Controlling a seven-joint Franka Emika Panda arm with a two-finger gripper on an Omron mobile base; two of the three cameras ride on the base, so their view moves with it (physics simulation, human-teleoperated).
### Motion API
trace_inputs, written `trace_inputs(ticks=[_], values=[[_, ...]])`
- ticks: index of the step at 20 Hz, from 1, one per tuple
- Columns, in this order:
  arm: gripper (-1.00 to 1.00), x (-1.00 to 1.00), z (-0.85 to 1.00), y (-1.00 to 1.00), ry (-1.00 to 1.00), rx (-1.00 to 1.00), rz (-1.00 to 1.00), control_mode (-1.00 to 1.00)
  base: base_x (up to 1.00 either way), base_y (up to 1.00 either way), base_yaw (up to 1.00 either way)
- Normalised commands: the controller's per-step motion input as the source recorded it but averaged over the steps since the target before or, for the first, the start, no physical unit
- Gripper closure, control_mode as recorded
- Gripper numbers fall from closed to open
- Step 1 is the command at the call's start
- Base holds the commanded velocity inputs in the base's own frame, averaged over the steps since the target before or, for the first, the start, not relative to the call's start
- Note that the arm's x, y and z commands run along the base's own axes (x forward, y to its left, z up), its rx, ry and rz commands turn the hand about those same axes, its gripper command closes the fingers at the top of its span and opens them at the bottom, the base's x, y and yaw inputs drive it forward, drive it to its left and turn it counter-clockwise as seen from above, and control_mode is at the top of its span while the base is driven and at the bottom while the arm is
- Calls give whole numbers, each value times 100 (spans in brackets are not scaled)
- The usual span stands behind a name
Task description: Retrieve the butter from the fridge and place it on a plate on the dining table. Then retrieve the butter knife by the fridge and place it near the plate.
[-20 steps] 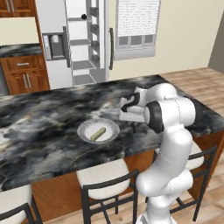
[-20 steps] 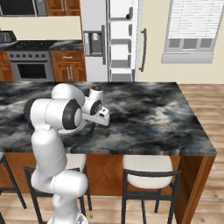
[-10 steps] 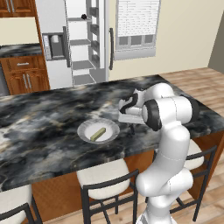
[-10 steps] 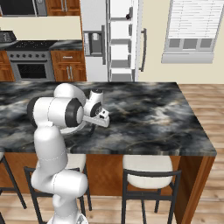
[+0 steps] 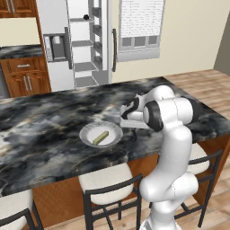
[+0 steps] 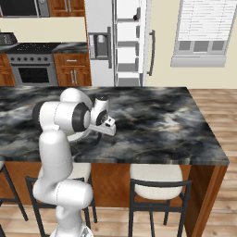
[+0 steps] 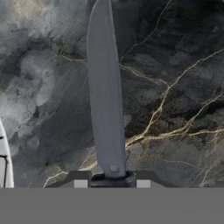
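Observation:
The butter [image 5: 100, 137] lies on the round plate [image 5: 86, 130], which rests on the marbled dining table [image 5: 40, 121] [image 6: 157, 115]. My gripper [image 5: 126, 120] [image 6: 110, 130] [image 7: 112, 178] hangs low over the table just right of the plate and is shut on the butter knife [image 7: 105, 96]. The knife's grey blade points away from the hand over the tabletop. The plate's rim [image 7: 3, 159] shows at the left edge of the hand view. Behind the table stands the fridge [image 5: 56, 27] [image 6: 99, 18] with one door open.
Stools [image 5: 108, 184] [image 6: 155, 178] stand along the table's near side, around my base. Wooden cabinets [image 5: 22, 78] and a stove [image 6: 32, 69] line the back wall beside the fridge. A window [image 6: 206, 28] is at the right, above wooden floor.
The hand with the knife has sunk slightly toward the tabletop beside the plate. The butter and plate have not moved.

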Motion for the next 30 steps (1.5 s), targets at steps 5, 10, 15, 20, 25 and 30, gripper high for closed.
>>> trace_inputs(ticks=[5,10,15,20,25,30], values=[[100,17,-23,1,0,-2,0,-100,0,0,0],[100,15,-22,2,0,-1,0,-100,0,0,0],[100,10,-16,2,0,0,0,-100,0,0,0],[100,8,-19,9,-2,0,0,-100,0,0,0],[-100,2,-5,12,0,0,0,-100,0,0,0],[-100,2,-2,6,0,0,0,-100,0,0,0]])
